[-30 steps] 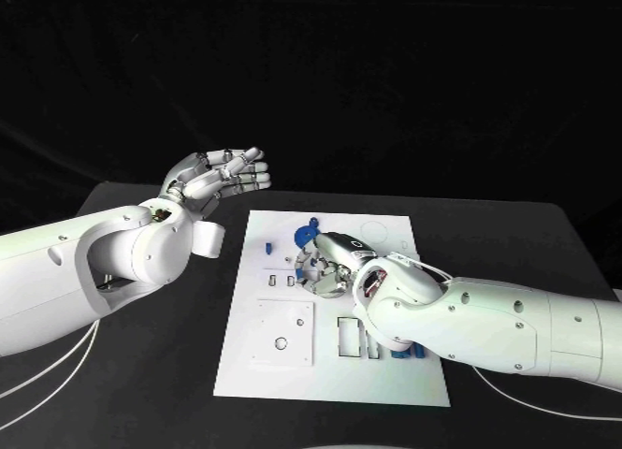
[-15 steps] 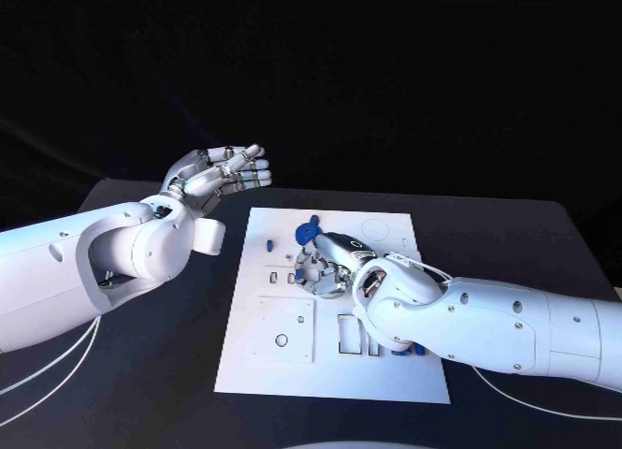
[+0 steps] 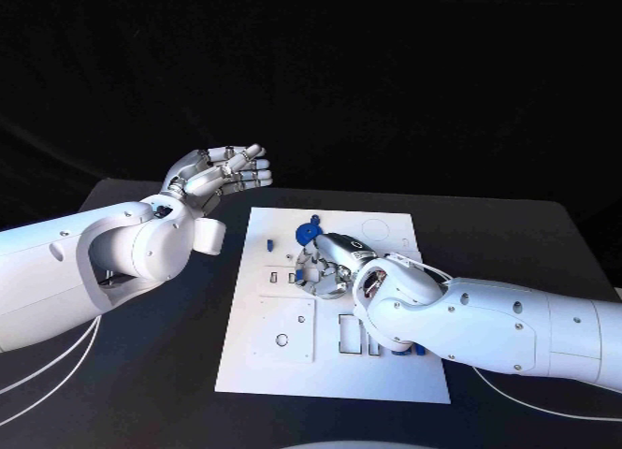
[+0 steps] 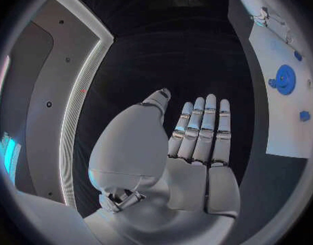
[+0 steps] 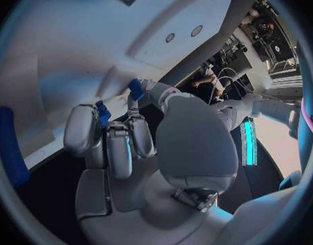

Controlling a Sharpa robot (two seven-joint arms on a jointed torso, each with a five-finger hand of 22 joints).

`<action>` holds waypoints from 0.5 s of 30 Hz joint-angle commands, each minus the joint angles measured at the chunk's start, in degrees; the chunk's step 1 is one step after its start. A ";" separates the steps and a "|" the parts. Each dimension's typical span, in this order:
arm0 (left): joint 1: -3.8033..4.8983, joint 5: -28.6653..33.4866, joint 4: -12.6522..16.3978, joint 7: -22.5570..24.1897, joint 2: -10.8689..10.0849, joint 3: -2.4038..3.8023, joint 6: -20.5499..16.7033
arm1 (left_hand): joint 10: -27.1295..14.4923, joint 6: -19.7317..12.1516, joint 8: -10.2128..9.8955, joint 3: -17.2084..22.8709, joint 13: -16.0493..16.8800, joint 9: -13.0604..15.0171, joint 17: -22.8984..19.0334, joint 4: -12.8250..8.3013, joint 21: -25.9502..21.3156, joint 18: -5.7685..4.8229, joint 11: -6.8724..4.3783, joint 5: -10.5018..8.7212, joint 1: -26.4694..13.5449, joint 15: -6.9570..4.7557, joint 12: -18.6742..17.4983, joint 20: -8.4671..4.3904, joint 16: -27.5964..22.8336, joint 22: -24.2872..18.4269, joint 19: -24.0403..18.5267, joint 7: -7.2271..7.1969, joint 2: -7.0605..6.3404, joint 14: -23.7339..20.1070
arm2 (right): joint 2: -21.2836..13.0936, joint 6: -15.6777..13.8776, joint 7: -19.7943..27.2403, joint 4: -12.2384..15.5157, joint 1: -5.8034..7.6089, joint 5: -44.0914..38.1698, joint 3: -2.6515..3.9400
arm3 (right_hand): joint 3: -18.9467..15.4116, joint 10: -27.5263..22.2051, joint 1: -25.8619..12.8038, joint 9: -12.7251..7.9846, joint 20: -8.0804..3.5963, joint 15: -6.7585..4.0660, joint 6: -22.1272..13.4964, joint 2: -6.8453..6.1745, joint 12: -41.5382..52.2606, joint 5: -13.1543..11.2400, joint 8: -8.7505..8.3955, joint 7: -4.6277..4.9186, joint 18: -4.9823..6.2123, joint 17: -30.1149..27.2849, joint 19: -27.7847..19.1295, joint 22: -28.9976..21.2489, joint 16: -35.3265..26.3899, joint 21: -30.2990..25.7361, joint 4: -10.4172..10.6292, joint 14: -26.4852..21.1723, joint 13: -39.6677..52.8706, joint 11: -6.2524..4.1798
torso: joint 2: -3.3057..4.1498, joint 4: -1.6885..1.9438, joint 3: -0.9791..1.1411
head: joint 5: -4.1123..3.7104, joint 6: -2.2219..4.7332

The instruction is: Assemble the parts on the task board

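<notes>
right hand [image 3: 327, 264] low over the board [image 3: 392, 374], fingers pinching a small blue part [image 5: 102, 113] at its middle. left hand [image 3: 219, 170] raised off-board, open, empty. step looks like insertion; next needs part aligned to its slot.

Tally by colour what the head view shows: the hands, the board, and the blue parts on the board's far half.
Silver: 2, the left hand and the right hand
White: 1, the flat white task board
Blue: 2, the round blue disc and the small blue piece
Total: 5
</notes>
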 commanded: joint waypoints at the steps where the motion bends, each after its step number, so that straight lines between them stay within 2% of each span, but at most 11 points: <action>1: 0.02 0.10 0.08 0.12 0.05 0.04 1.14 | 0.46 -0.21 -0.14 -0.13 0.04 -0.01 0.05 0.34 -0.18 0.28 0.06 -0.15 0.39 0.12 -0.19 0.18 -0.20 -0.05 0.41 1.64 0.12 -0.08 | 0.08 0.84 -0.75 -0.07 -0.16 -0.99 -0.08 | -0.41 -0.24 -0.60 -0.27 0.14 -0.08 -0.64 -0.07 -0.32 -0.45 -0.46 0.11 -0.30 15.09 -0.20 -0.13 0.35 -0.45 0.00 5.97 0.87 0.21 | 0.02 -0.01 0.01 | 0.05 -0.02; 15: 0.01 0.10 0.02 -0.11 0.00 0.03 1.37 | 0.46 -0.21 -0.14 -0.13 0.04 -0.01 0.05 0.34 -0.18 0.28 0.06 -0.15 0.39 0.12 -0.19 0.18 -0.20 -0.05 0.41 1.64 0.12 -0.08 | 0.10 -0.01 -0.55 -0.06 -0.16 -1.13 -0.08 | -0.69 -1.24 -1.16 -1.00 0.68 0.60 -3.45 -0.90 -1.38 -0.78 -2.11 1.11 -0.14 15.09 -0.56 -0.74 0.35 -1.51 -0.01 5.97 -0.25 1.06 | 0.01 -0.04 0.06 | 0.16 -0.11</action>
